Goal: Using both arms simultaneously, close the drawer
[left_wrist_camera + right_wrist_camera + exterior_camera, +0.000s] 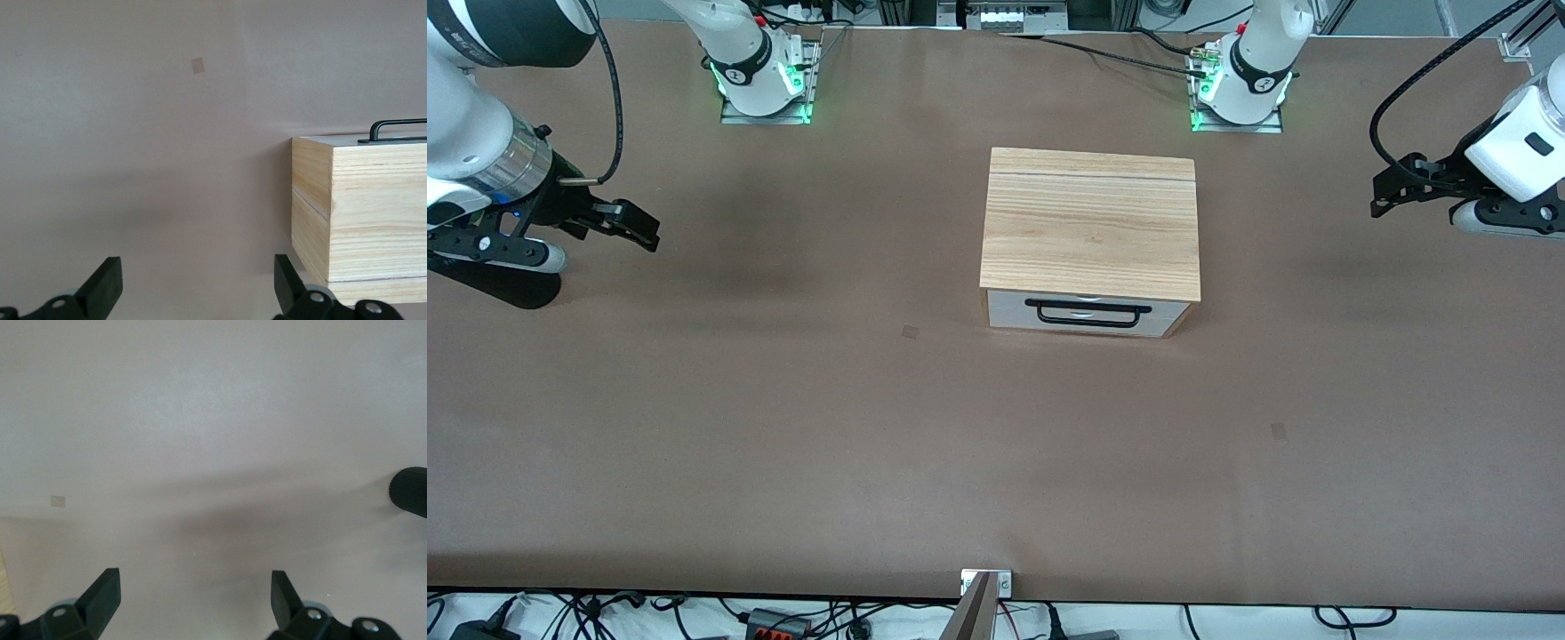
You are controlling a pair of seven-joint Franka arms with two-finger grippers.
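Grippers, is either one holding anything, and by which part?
Nothing is held: left gripper and right gripper hang open, apart from the drawer.

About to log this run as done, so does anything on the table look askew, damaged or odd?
Nothing stands out. The drawer sits shut, flush in its wooden box, which stands square and unmarked. The left tool and right tool hang open over bare table at their own ends, holding nothing.

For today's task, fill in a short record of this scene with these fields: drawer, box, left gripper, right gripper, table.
drawer: shut flush in the box, black handle facing the front camera
box: light oak grain, mid-table
left gripper: open, holds nothing, over the table at the left arm's end
right gripper: open, holds nothing, over the table at the right arm's end
table: brown surface
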